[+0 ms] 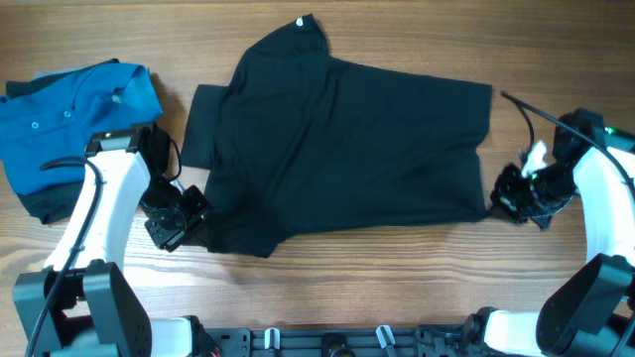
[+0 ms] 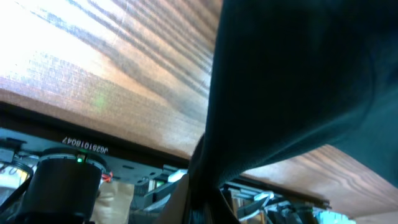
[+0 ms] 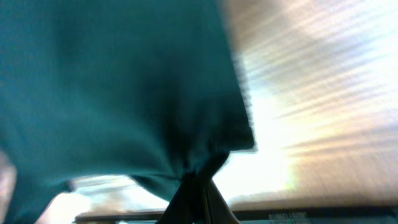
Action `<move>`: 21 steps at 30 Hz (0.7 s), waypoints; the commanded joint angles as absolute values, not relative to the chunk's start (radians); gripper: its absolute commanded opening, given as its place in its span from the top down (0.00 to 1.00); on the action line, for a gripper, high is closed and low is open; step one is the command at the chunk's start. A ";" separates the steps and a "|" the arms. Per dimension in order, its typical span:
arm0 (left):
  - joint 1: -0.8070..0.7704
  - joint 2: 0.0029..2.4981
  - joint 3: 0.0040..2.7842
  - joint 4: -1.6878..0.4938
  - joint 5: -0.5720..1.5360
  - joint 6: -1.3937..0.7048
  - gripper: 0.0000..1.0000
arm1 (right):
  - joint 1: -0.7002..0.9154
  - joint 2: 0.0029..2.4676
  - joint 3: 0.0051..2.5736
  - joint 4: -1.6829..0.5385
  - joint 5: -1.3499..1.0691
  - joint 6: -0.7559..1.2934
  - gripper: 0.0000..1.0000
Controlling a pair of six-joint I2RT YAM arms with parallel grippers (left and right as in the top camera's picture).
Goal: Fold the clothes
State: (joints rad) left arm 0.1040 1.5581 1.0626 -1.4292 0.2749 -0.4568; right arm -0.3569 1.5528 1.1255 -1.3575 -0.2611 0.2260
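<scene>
Left tool (image 1: 184,210): clamped tight on the near-left corner of the black shirt (image 1: 347,139). In the wrist view the dark cloth funnels straight into the pinched fingers (image 2: 200,198).
Right tool (image 1: 511,193): also squeezed closed, gripping the shirt's near-right hem corner. Its wrist view is blurred, but the fabric gathers to a point where the fingers meet (image 3: 196,190).
Writing: a string of white characters runs upside down on the dark rail (image 2: 84,146) in the left wrist view; I can't read it reliably.
Left arm (image 1: 104,198): the white link rises from the near-left base, with the wrist bent inward to the shirt's edge.
Right arm (image 1: 605,218): it curves up the right side, with the wrist turned in toward the hem.
Black shirt: spread across the middle of the worktop (image 1: 417,45) with its near edge held up, a sleeve toward the far edge, one sleeve poking out left, and a small white dot (image 1: 301,22) on the far sleeve.
Blue shirt (image 1: 79,99): crumpled at far left, beside the left arm and apart from the black one.
</scene>
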 commanded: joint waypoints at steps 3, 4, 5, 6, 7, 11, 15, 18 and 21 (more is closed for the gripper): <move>0.109 1.543 1.076 -1.464 0.271 -0.422 0.96 | -0.358 1.545 1.122 -1.364 -0.039 0.399 0.39; 0.109 1.543 1.076 -1.463 0.271 -0.422 0.96 | -0.358 1.545 1.122 -1.345 -0.051 0.397 0.39; 0.109 1.543 1.076 -1.464 0.271 -0.422 0.96 | -0.358 1.547 1.122 -1.335 -0.057 0.392 0.40; 0.109 1.543 1.076 -1.473 0.268 -0.422 0.96 | -0.358 1.547 1.121 -1.335 -0.060 0.392 0.37; 0.109 1.543 1.076 -1.479 0.263 -0.422 0.96 | -0.358 1.547 1.121 -1.335 -0.060 0.392 0.28; 0.109 1.543 1.076 -1.507 0.234 -0.422 0.96 | -0.358 1.547 1.121 -1.264 -0.112 0.346 0.30; 0.109 1.543 1.076 -1.505 0.234 -0.422 0.64 | -0.357 1.547 1.101 -1.072 -0.304 0.231 0.41; 0.109 1.543 1.076 -1.510 0.234 -0.407 0.43 | -0.357 1.554 1.080 -0.804 -0.363 0.240 0.62; 0.109 1.543 1.076 -1.502 0.235 -0.397 0.45 | -0.357 1.591 1.072 -0.590 -0.365 0.284 0.77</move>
